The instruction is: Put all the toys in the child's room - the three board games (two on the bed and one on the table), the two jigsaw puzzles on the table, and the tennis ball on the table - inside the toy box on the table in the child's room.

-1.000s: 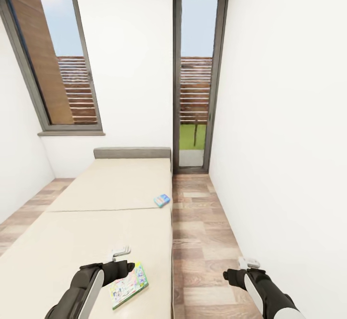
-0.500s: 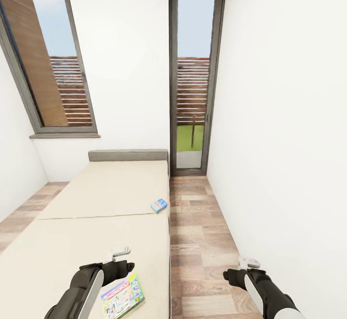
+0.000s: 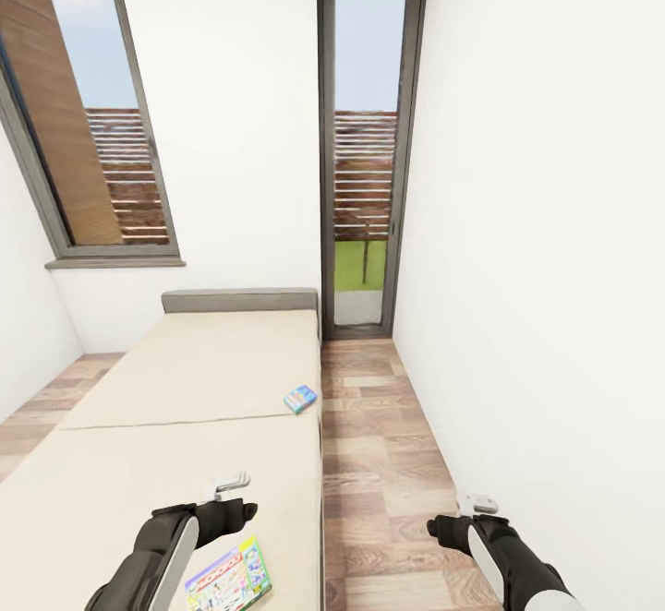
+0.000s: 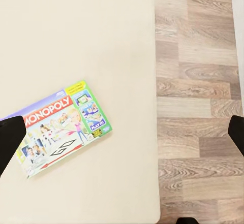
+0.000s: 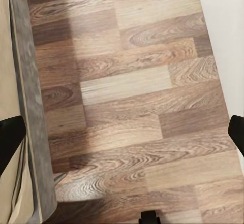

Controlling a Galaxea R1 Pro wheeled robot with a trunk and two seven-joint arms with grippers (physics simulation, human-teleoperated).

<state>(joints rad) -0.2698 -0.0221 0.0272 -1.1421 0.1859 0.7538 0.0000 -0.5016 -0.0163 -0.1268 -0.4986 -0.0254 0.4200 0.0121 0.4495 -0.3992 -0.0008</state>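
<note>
Here, a robot stands at the bed (image 3: 139, 463) with two board games left to collect.

Nearest, the Monopoly box (image 3: 228, 581) lies flat near the mattress edge, just under the left hand (image 3: 231, 483), whose fingers are spread and empty; the right hand (image 3: 477, 504) hangs over the floor (image 3: 388, 463), also spread. Farther up, a blue box (image 3: 300, 399) sits at the edge. Both look light, stiff and slick, best pinched across an overhanging edge.

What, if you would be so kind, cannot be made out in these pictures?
- Small blue board game box on the cream bed, head view: too small to read its cover.
- Colourful Monopoly board game box, head view: cut by the bottom edge; in the left wrist view a dark finger hides its corner.
</note>
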